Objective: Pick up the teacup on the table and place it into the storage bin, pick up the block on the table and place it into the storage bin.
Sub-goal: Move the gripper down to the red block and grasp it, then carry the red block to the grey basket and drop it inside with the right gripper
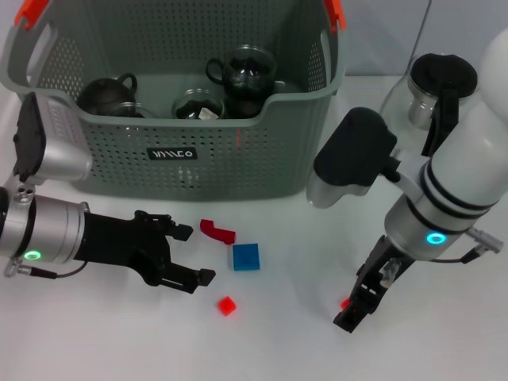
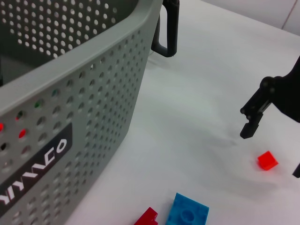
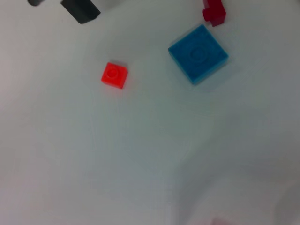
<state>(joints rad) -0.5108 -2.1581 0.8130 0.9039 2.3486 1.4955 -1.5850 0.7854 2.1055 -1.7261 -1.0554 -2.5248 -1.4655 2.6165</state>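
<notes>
White desk point(image 1: 278, 333) is spreading under everything, bare apart from a few scattered blocks. Over it the left gripper point(image 1: 187, 254) is lying low with its jaws spread wide and empty, the opening facing the dark red curved block point(image 1: 217, 230) and the flat blue square block point(image 1: 246, 257) just beyond the tips. One small bright red cube point(image 1: 228, 305) is sitting a little nearer the robot, apart from both. The right gripper point(image 1: 357, 305) is pointing down at the desk well to the right; its jaws are open. Behind the blocks, the large grey-green perforated plastic storage bin point(image 1: 238, 159) is standing, already holding several dark glass teacups point(image 1: 246, 71); no teacup is showing on the desk. A glass jug with a black lid point(image 1: 436, 87) is standing beside the bin. Block picking seems to be the step in hand: the right jaws should probably centre on the red cube beneath them, straddle it squarely, and close before lifting clear of the bin's wall.
</notes>
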